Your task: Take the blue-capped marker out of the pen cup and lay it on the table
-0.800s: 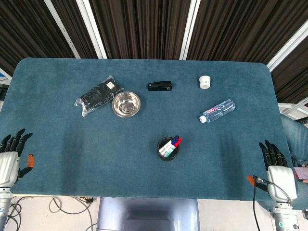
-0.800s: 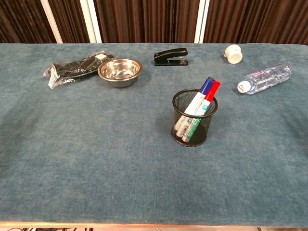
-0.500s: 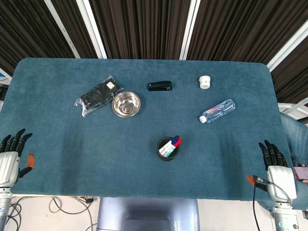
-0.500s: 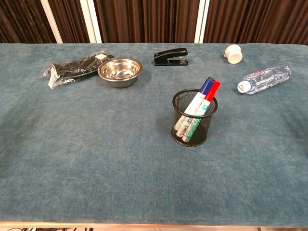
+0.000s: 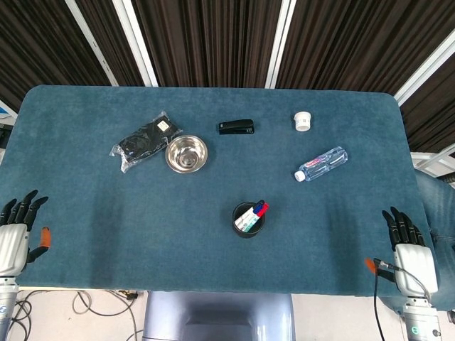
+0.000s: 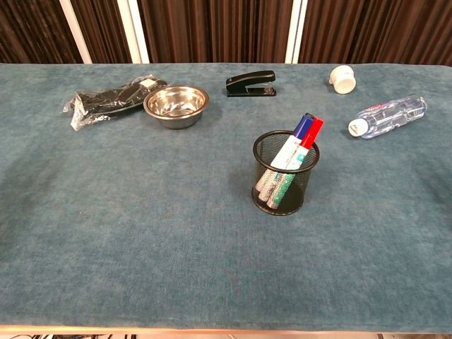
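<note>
Blue marker [image 6: 304, 126] leaned in cup [image 6: 284, 182] mid-tabletop, left robot hand [image 5: 15, 229] and right robot hand [image 5: 409, 248] held empty, fingers spread, at near corners

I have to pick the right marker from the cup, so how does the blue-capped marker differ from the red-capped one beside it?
The blue-capped marker has a blue cap; the red-capped marker has a red one. In the chest view the blue cap sits left of the red and reaches slightly higher. Both lean to the right in the pen cup, caps up and touching.
</note>
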